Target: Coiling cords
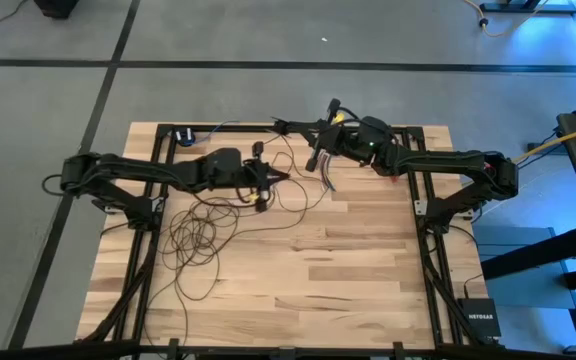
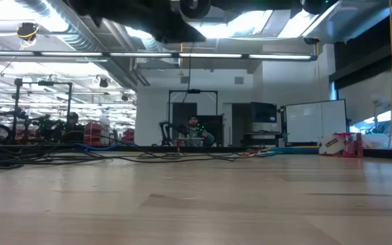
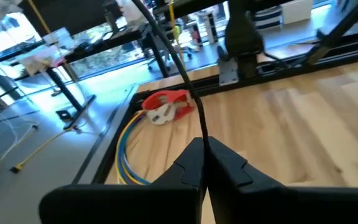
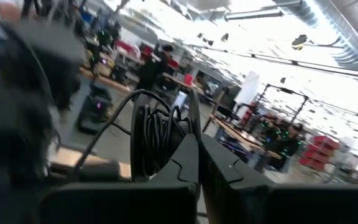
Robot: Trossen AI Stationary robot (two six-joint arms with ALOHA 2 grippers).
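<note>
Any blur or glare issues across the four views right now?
High view: sharp, blue cast at right edge. Low view: ceiling lights blown out, near table soft. Left wrist view: cord and left end effector fairly clear, background soft. Right wrist view: heavy motion blur, bright ceiling glare, coiled cord still readable.

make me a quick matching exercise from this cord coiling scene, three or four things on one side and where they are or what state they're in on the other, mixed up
Things:
1. left claw
2. right claw
3. loose cord loops
4. red clip with coloured wires

Places or states:
a. spread on the table's left part
b. shut on a bundle of coiled cord, lifted off the table
c. lying by the table's edge rail
d. shut on a single strand of cord

Pairs: 1-d, 2-b, 3-a, 4-c
</note>
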